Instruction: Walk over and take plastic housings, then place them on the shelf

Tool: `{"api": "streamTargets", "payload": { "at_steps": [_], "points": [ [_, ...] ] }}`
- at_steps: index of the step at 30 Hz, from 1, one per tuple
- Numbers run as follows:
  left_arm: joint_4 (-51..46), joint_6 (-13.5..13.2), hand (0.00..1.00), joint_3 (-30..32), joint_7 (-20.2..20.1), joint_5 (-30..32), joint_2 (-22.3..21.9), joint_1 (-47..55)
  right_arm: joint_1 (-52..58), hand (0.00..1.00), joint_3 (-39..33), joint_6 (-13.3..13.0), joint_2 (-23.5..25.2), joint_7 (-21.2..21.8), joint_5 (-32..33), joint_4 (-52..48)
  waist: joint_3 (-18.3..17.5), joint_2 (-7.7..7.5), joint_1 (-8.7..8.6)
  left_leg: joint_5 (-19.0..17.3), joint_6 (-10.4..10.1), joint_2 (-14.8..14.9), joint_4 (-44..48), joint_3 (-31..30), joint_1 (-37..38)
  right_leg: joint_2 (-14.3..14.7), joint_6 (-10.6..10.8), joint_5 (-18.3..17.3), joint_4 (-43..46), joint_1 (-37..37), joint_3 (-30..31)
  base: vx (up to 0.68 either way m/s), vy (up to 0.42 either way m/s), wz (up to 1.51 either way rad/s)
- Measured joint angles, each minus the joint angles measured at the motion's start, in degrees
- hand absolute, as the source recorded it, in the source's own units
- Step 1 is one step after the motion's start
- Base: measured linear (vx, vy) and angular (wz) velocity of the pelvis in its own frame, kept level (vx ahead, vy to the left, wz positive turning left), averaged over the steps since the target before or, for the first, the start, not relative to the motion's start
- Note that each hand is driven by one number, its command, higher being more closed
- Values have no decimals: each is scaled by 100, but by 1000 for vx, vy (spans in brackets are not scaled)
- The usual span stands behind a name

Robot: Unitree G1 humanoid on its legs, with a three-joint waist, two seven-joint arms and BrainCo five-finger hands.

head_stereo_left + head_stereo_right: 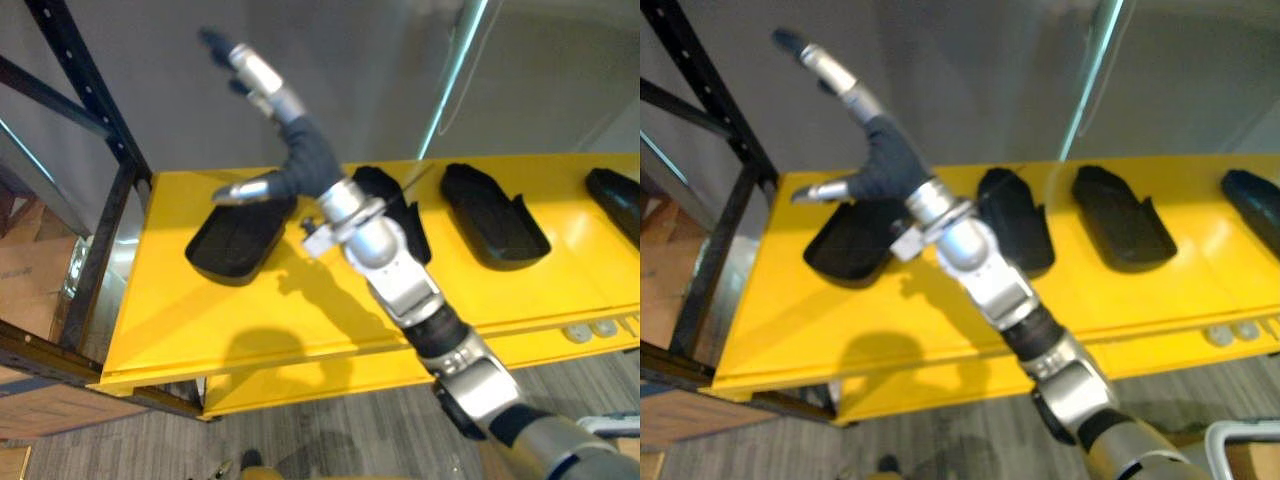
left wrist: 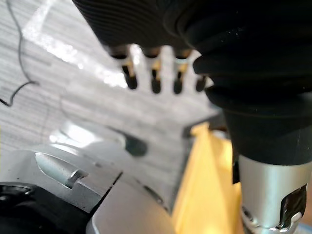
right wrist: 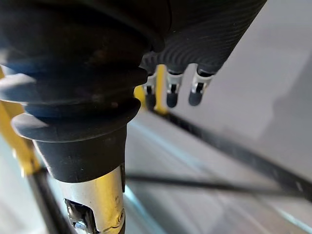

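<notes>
Nearest me, my right hand [image 1: 300, 150] hangs above the yellow shelf [image 1: 200, 320], fingers straight, thumb spread, grasping nothing. Four black plastic housings lie in a row on that shelf, hollow sides up: the leftmost housing [image 1: 235, 245] just under my thumb, the second housing [image 1: 1015, 225] partly behind my wrist, the third housing [image 1: 495, 225], and the fourth housing [image 1: 615, 200] at the right edge. My left hand [image 2: 146, 29] hangs relaxed and holding nothing over the floor [image 2: 58, 97].

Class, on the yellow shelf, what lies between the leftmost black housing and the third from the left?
A second black housing lies between the leftmost housing and the third housing, seen in both eye views.
</notes>
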Motion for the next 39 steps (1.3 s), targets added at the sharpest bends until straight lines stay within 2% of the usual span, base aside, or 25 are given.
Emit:
{"api": "streamTargets", "payload": {
  "at_steps": [5,8,12,14,17,23,30,36,39],
  "points": [
    [0,-8,0,-179,8,78,63,-19,-341,0,437,1,45,283,-243,679,7,3,61,14,-23,25,0,8,-36,1,-39,-33,2,-48,-15,-4,-4,-1],
    [0,-66,0,-212,-1,77,101,-53,-695,0,746,7,-167,567,-540,1041,71,-61,61,38,-42,34,0,6,-85,4,-39,-80,26,-110,-23,-28,-31,-1],
    [11,-129,0,-221,-5,73,137,-101,-842,0,913,-4,-621,612,-938,1030,92,-99,53,57,-38,24,0,-13,-146,-3,-39,-80,34,-150,-40,-6,-11,3],
    [12,-138,0,-222,-11,75,170,-125,-948,0,1031,-21,-1102,714,-1057,854,91,-99,38,58,-37,20,0,-11,-158,-2,-39,-81,63,-179,-40,0,0,0],
    [25,-139,0,-217,-25,76,185,-100,-1122,0,1292,-130,-1588,850,-1096,745,92,-99,-93,60,-33,20,0,-3,-176,-1,-38,-81,99,-220,-36,0,0,0],
    [25,-183,0,-240,-61,74,184,-136,-1161,0,1582,-250,-2177,1147,-1115,624,90,-101,-136,60,-33,41,0,49,-208,5,-39,-80,115,-311,-12,0,-14,-6],
    [23,-204,0,-442,-112,71,214,-148,-1161,0,2016,-279,-2303,1610,-934,650,88,-104,-177,60,-33,46,0,129,-209,4,-39,-80,114,-360,30,-3,-7,-4],
    [28,-218,0,-815,-165,24,355,-174,-1159,0,2392,-296,-2234,1718,-960,1175,87,-104,-162,62,-30,46,0,145,-235,7,-38,-80,113,-404,91,-3,-4,-3],
    [30,-243,0,-886,-217,9,382,-175,-1158,0,2432,-296,-2098,1720,-1194,1505,88,-103,-155,66,-25,40,0,136,-243,6,-38,-80,113,-404,86,0,0,0]
  ]
}}
